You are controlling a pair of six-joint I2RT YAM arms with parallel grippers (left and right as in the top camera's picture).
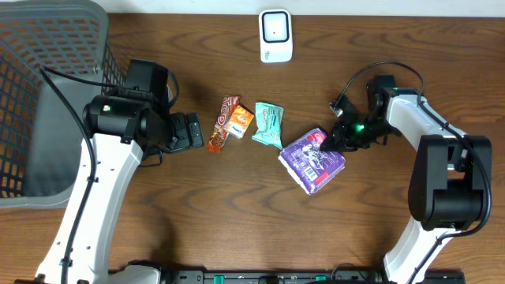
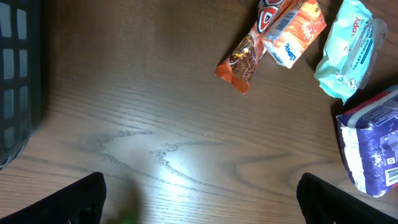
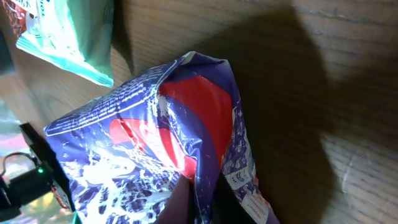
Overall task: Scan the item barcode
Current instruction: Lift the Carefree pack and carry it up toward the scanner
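**Worktop** [image 1: 237,221]: dark wood grain, carrying everything listed below.

1. **Purple packet** [image 1: 313,160]: the task's item. Glossy film printed in white, with a red patch visible in the right wrist view. Lies right of the worktop's centre, the nearest of the snacks to the right edge. Its upper right corner sits under the right gripper. Whether it is off the surface cannot be told.
2. **Right gripper** [image 1: 335,142]: fingers together, pinching the purple packet's film, which bunches up above the grip in the right wrist view. A green light shows on the arm just behind it.
3. **Left gripper** [image 2: 200,186]: fingers set wide apart, holding nothing. Hovers over bare wood left of centre, pointing towards the snacks.
4. **White scanner** [image 1: 275,35]: stands at the middle of the far edge, well apart from the purple packet.
5. **Mint-green packet** [image 1: 269,125]: just left of the purple packet, near the centre.
6. **Orange packet** [image 1: 238,121]: left of the mint-green packet, touching item 7.
7. **Brown snack bar** [image 1: 223,122]: long wrapper, leftmost of the row, partly under the orange packet.
8. **Grey mesh basket** [image 1: 47,47]: fills the far left corner.
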